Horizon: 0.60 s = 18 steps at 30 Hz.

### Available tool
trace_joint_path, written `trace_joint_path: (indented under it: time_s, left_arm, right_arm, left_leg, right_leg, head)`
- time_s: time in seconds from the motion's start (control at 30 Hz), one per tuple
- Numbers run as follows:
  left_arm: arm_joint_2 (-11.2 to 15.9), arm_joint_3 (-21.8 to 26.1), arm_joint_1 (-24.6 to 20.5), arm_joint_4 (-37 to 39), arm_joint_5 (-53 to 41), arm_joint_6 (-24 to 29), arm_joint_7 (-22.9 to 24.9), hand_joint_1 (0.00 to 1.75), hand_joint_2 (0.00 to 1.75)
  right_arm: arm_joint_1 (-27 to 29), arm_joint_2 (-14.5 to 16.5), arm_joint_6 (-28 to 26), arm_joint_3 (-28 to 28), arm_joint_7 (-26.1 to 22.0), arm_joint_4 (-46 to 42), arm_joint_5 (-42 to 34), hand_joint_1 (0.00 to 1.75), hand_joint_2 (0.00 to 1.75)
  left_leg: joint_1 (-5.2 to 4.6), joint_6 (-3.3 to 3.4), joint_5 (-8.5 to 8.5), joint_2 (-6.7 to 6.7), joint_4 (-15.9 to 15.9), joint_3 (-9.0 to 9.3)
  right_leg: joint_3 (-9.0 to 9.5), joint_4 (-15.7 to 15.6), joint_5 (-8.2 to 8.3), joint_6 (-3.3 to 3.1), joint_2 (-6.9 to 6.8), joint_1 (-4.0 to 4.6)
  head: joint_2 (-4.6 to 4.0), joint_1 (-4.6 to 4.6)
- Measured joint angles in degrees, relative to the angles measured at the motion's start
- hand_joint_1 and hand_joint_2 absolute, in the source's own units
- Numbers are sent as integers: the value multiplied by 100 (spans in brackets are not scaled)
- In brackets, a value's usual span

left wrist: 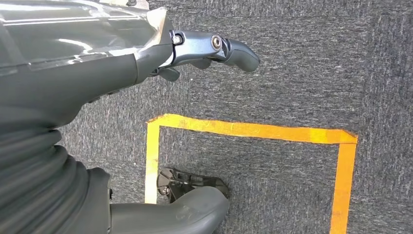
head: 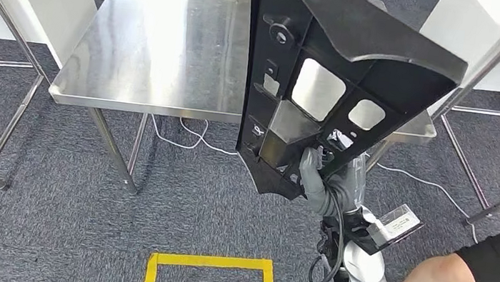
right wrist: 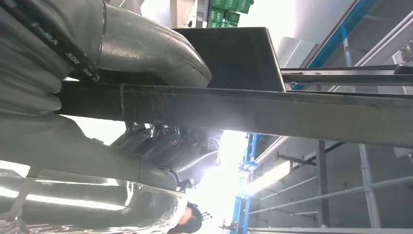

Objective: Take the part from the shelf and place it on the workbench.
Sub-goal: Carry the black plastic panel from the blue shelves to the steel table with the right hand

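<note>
1. While my right robot hand (head: 332, 183) grips the black part (head: 327, 71) by its lower end, it stands upright before the steel desk (head: 158, 43).
2. My left robot hand (left wrist: 195, 53) hangs open above carpet (left wrist: 302, 68).

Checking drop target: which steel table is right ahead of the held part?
The middle table, its top partly showing behind the black part that the right hand grips. The side tables show only edges at the frame's left and right.

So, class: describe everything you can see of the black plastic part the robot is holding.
The long black moulded plastic panel looks rigid, with ribs, round bosses and several cut-out windows showing the steel workbench behind. It stands nearly upright, wider at its top, held above the carpet before the bench. Only the right hand grips its lower end.
</note>
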Motion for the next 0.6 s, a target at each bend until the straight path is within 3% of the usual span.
trace_joint_path:
  time_s: [0.03, 0.07, 0.13, 0.17, 0.2, 0.27, 0.33, 0.4, 0.47, 0.5, 0.6]
  left_arm:
    - [-2, 0, 3, 0, -2, -2, -1, 0, 175]
    - [-15, 0, 5, 4, -3, -4, 1, 0, 175]
    - [-34, 2, -2, 18, -2, -7, 12, 0, 175]
    - [-41, 3, -7, 24, -1, -8, 20, 0, 175]
    - [-38, 4, -9, 27, 2, -8, 27, 0, 175]
    - [-35, 4, -4, 28, 5, -8, 35, 0, 175]
    - [-36, 4, -14, 28, 6, -13, 38, 0, 175]
    - [-36, 5, -22, 28, 5, -21, 39, 0, 175]
    - [-30, 6, -9, 28, 7, -25, 40, 0, 175]
    - [-27, 7, -3, 28, 8, -25, 41, 0, 175]
    - [-21, 15, 4, 33, 8, -25, 43, 0, 175]
  right_arm:
    - [3, -4, -2, 0, 0, 5, 0, 175, 175]
    - [7, -7, -3, 1, -1, 9, 0, 175, 175]
    - [11, -13, -5, 0, -4, 16, 2, 175, 175]
    - [12, -16, -5, 0, -5, 20, 4, 175, 175]
    - [6, -18, -6, -1, -6, 23, 5, 175, 175]
    - [-7, -17, -6, -3, -8, 25, 7, 175, 175]
    - [-37, -8, -6, -7, -10, 25, 7, 175, 175]
    - [-64, 8, -6, -9, -9, 27, 8, 175, 175]
    - [-62, 19, -6, -9, -9, 40, 9, 175, 175]
    - [-58, 21, -6, -9, -9, 50, 9, 175, 175]
    - [-61, 25, -6, -10, -9, 85, 9, 175, 175]
  left_leg:
    - [-28, 7, -55, -9, -1, 70]
    - [-51, 12, -111, -17, -3, 132]
    - [-81, -15, -224, -42, -8, 237]
    - [-85, -42, -249, -54, 5, 273]
    - [-89, -76, -250, -60, 22, 311]
    - [-85, -131, -249, -44, 133, 335]
    - [-53, -190, -359, -21, 546, 135]
    - [13, -276, -631, -10, 1211, -314]
    - [95, -383, -826, -2, 1554, -689]
    - [136, -435, -754, 6, 1464, -748]
    - [230, -531, -35, 37, 457, -505]
  right_leg:
    - [38, -310, 151, 9, -1, 29]
    - [115, -663, 436, 5, 1, 66]
    - [242, -1158, 850, -57, -2, 131]
    - [289, -1263, 960, -109, 1, 148]
    - [330, -1313, 969, -168, 3, 143]
    - [523, -1439, 1071, -254, 10, 58]
    - [712, -1512, 1089, -312, 0, -24]
    - [794, -1526, 1023, -336, -5, -29]
    - [871, -1524, 933, -307, 14, -47]
    - [930, -1523, 881, -277, 26, -64]
    - [1162, -1505, 692, -154, 45, -109]
  head:
    - [0, 3]
    - [0, -1]
    - [0, -26]
    - [1, -38]
    - [1, -39]
    - [1, -30]
    - [0, -33]
    - [0, -37]
    - [0, -36]
    - [0, -37]
    - [0, -38]
